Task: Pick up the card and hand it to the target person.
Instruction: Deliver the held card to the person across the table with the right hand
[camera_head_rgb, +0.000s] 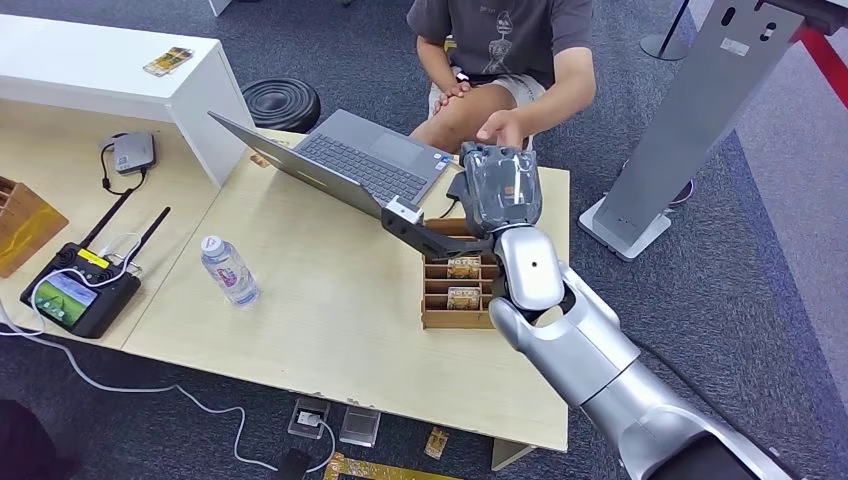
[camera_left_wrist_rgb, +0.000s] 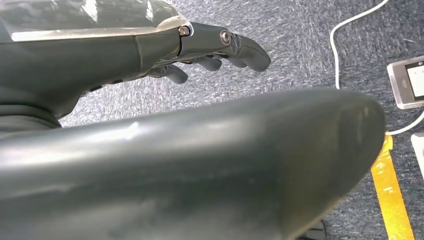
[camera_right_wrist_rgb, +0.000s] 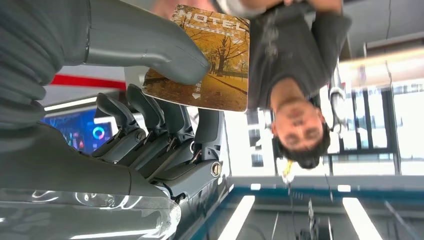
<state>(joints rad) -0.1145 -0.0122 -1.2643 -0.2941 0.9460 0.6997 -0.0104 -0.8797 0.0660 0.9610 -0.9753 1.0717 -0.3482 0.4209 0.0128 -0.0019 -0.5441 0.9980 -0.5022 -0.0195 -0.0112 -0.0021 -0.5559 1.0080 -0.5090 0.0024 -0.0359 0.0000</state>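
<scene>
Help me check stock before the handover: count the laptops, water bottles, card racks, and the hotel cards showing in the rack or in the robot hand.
Laptop: 1
Water bottle: 1
Card racks: 2
Hotel cards: 3, two showing in the rack and one held by the right robot hand
Total: 7

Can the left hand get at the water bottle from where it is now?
Probably not as it stands. The left hand hangs low over the carpet, its wrist view looking at floor and cables, while the water bottle stands up on the table. Nothing crowds the bottle, so the arm would just have to rise first.
</scene>
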